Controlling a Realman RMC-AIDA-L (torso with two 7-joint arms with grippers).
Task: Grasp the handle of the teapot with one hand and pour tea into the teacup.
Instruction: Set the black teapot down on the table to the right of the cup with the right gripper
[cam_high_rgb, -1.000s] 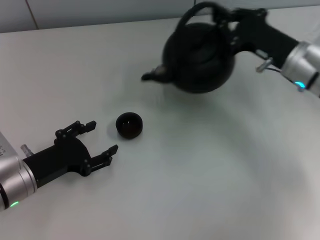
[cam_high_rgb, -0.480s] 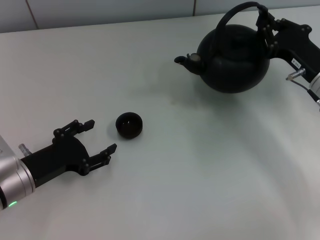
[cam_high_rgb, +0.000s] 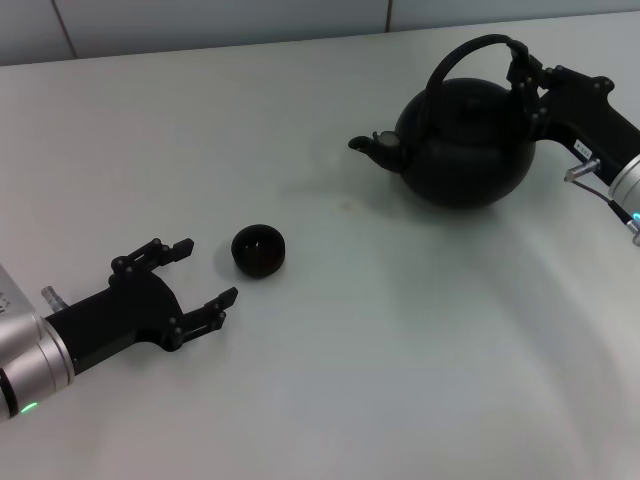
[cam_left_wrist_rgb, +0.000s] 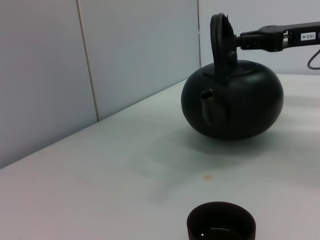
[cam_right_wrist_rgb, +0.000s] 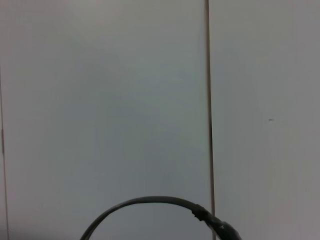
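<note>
Head view shows 1 teapot (cam_high_rgb: 465, 145), now upright and lower than half a second ago, right hand (cam_high_rgb: 525, 82) clamped on its handle (cam_high_rgb: 462, 58). 1 teacup (cam_high_rgb: 259, 250) sits on the tabletop (cam_high_rgb: 400, 350) beside the spread-open, empty left hand (cam_high_rgb: 195, 275).

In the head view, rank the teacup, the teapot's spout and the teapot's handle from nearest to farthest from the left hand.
Measured from the left hand, which lies open on the table at the near left:
1. The teacup, just beyond its fingertips, not touching them.
2. The spout, midway across, pointing toward the robot's left.
3. The handle, far right, arching over the teapot, gripped by the right hand.
</note>
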